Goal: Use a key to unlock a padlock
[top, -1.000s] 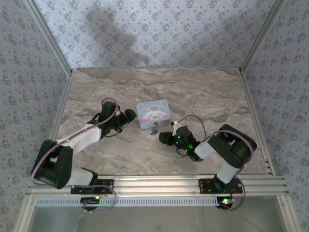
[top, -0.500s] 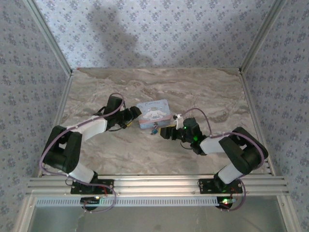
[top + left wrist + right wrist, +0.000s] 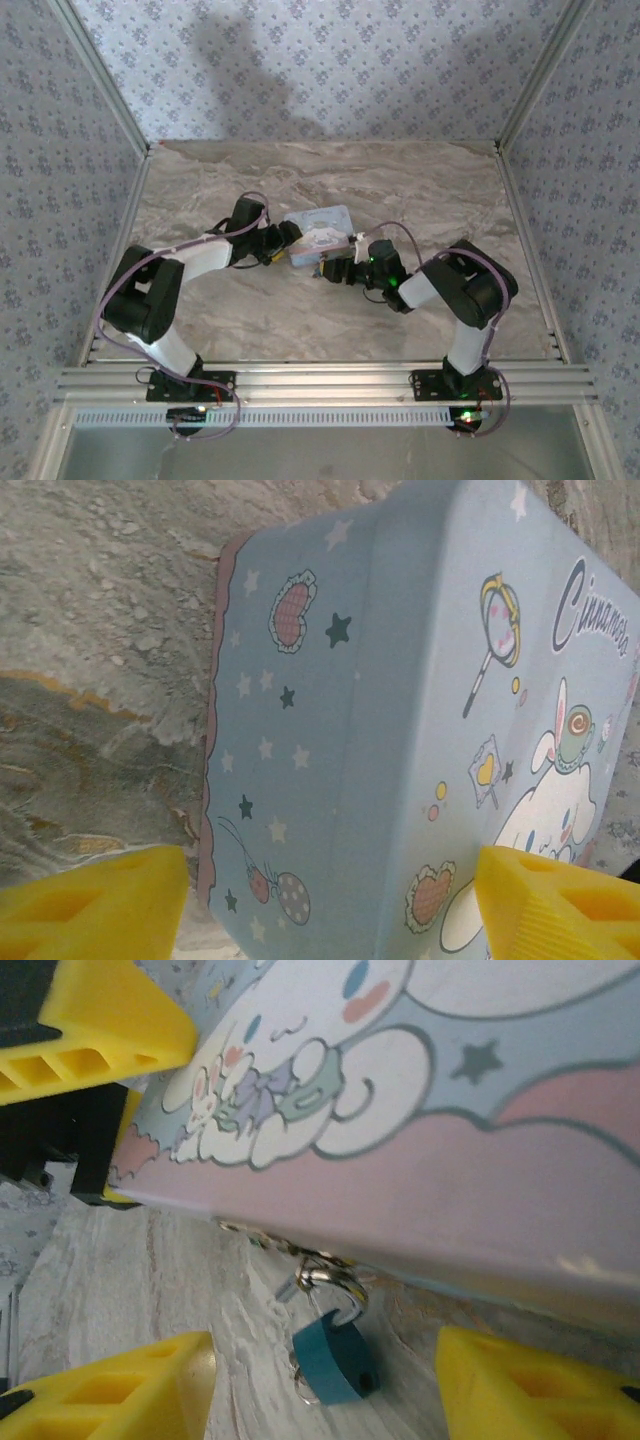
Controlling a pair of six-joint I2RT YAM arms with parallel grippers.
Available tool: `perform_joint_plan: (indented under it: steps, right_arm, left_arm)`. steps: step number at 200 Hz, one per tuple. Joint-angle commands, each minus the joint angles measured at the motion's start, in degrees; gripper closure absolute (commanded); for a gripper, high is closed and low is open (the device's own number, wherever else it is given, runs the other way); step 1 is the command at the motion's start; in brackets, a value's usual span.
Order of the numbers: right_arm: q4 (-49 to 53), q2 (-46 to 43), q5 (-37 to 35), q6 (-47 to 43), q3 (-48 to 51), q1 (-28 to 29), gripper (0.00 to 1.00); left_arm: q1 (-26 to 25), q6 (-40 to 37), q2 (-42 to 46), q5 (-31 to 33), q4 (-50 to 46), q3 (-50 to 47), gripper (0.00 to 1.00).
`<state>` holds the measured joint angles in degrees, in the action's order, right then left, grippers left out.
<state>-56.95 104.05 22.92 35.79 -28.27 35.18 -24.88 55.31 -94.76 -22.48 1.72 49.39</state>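
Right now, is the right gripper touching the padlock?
Apart. In the right wrist view the padlock lies between the right gripper's open yellow fingers, with bare marble table showing on either side of it.

- The tin box [image 3: 318,232] is sitting near the middle of the table [image 3: 420,190], between the two arms
- The left gripper [image 3: 285,238] is lying at the tin box's 9 o'clock, its fingers [image 3: 90,905] standing apart with the tin box's end between them
- The padlock [image 3: 328,1352] is lying on the table at the tin box's 6 o'clock, just beside its near wall, its shackle hooking into a ring [image 3: 325,1282] at that wall's lower edge
- The right gripper [image 3: 335,272] is sitting at the tin box's 5 o'clock, its fingers [image 3: 540,1390] standing apart at the padlock's 3 and 9 o'clock, not touching it
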Motion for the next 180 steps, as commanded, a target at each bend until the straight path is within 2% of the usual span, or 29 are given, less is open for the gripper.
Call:
perform_joint_plan:
  steps: [1,57,180]
  right_arm:
    - [-4.6,2.8,1.4,2.4,-1.6,0.4,0.39]
    - [-8.6,7.1,2.6,4.4,-3.2,0.3,0.43]
    - [-12.1,7.9,3.5,4.8,-0.5,-1.6,0.63]
  left_arm:
    - [-0.6,-0.6,-1.9,-0.5,0.0,0.6,0.25]
    - [-0.8,-0.2,-2.6,-0.5,0.5,0.1,0.26]
    - [-0.9,0.3,-2.6,-0.4,0.5,0.0,0.26]
